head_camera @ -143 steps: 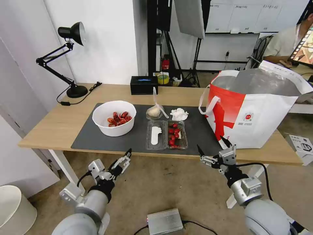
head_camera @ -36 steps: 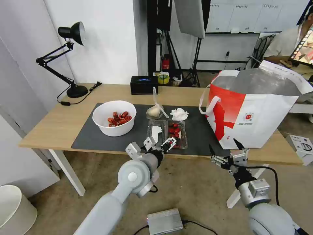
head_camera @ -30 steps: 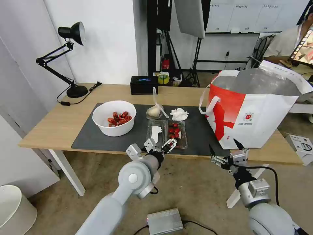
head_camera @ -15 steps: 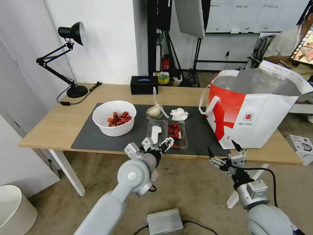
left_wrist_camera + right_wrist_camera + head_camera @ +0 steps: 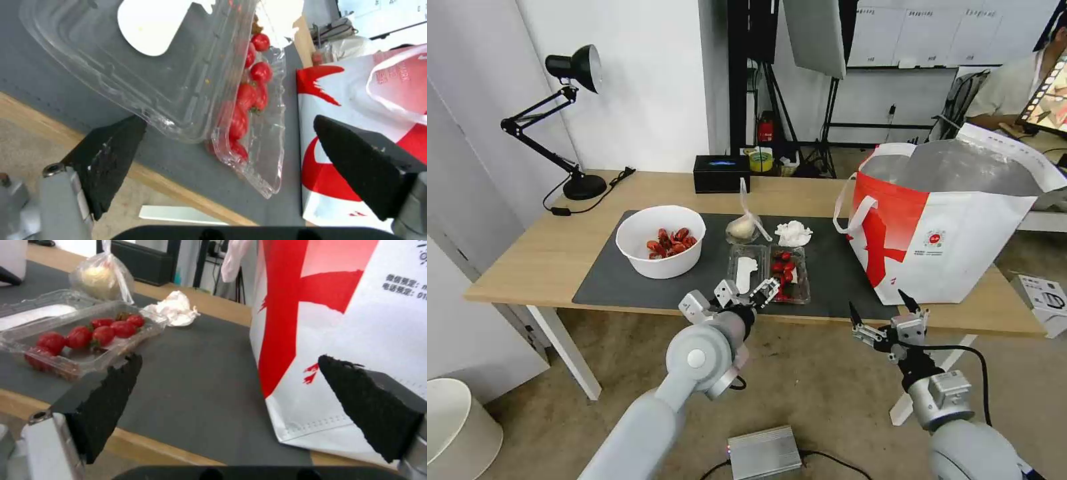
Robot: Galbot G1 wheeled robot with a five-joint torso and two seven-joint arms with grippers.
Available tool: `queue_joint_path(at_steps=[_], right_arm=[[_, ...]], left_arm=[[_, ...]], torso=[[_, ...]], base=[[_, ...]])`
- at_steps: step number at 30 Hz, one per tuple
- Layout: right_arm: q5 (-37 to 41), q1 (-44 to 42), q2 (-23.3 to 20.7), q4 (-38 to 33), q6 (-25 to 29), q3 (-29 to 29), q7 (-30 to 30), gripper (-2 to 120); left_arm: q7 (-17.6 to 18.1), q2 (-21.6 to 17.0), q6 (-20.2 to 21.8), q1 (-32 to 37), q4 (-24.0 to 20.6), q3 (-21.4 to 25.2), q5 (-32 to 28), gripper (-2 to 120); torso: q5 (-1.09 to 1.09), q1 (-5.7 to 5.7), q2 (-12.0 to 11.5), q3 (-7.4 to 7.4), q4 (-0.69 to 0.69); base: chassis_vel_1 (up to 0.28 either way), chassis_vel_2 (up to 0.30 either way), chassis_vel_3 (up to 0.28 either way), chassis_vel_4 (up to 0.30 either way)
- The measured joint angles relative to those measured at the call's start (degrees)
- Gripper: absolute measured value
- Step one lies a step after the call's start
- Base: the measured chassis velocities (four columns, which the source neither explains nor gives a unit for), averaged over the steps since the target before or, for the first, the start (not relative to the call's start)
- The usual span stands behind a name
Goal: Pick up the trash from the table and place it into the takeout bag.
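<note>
A long light-wood table [image 5: 554,257] on white legs stands before a white wall, bearing a dark grey mat [image 5: 834,270]. Nearest, the right gripper [image 5: 887,312] hangs with fingers spread wide off the table's near edge, in front of the takeout bag [image 5: 960,233], which stands at the right end with its foil-lined mouth open. The left gripper [image 5: 758,294] is at the mat's near edge with its jaws open, one finger just beside the near corner of the clear clamshell [image 5: 768,273], gripping nothing. The clamshell lies open on the mat, red bits in its right half. To its left sits the white bowl [image 5: 660,241] of red shells. Farther back lie the knotted clear bag [image 5: 742,228] and the crumpled tissue [image 5: 794,233], side by side. At the far edge are a black tissue box [image 5: 721,173] and, leftward, a black desk lamp [image 5: 564,113].
</note>
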State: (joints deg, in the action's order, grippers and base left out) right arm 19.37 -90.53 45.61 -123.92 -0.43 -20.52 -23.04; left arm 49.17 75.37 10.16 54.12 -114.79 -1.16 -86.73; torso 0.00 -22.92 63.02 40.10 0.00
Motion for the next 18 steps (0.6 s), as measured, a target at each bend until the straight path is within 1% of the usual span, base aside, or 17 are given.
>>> queue_joint_path(at_steps=[18], right_arm=[[-1.07,0.28,0.68,0.62,0.03,1.17,0.09,100]], left_arm=[[-0.53,0.3,-1.5,1.01,-1.0,1.1,1.55,100]], torso=[[0.0,0.0,-0.01,0.0,0.0]], base=[[0.0,0.0,0.0,0.0]])
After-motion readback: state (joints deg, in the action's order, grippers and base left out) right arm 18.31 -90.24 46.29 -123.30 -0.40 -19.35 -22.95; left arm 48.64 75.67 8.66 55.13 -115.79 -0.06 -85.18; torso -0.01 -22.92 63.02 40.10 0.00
